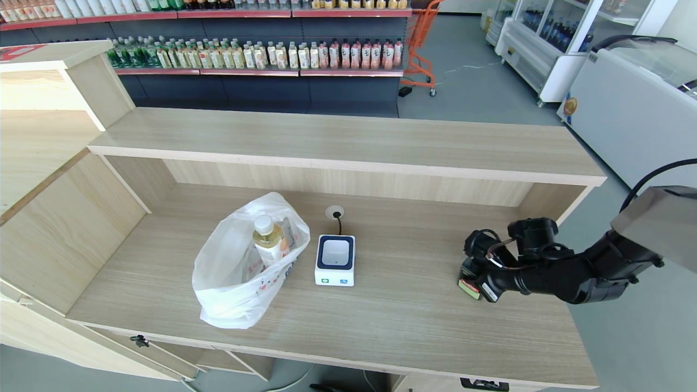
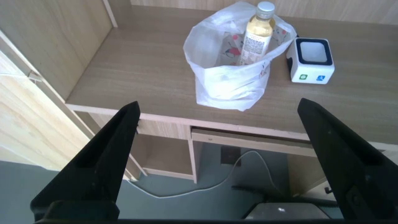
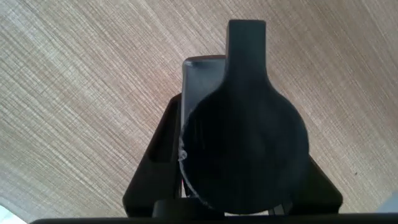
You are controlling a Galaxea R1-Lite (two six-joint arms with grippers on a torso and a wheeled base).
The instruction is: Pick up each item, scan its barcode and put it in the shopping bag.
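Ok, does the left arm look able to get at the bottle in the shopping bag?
Probably yes. The left gripper is open, off the front edge of the counter, facing the shopping bag. The bottle stands up out of its open mouth, with nothing between.

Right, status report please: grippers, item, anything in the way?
Left gripper open, off counter front. Right gripper at small item, counter right. Bare counter between it and scanner.

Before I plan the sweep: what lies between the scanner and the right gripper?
Nothing: bare counter runs from the scanner to the right gripper, as the head view shows.
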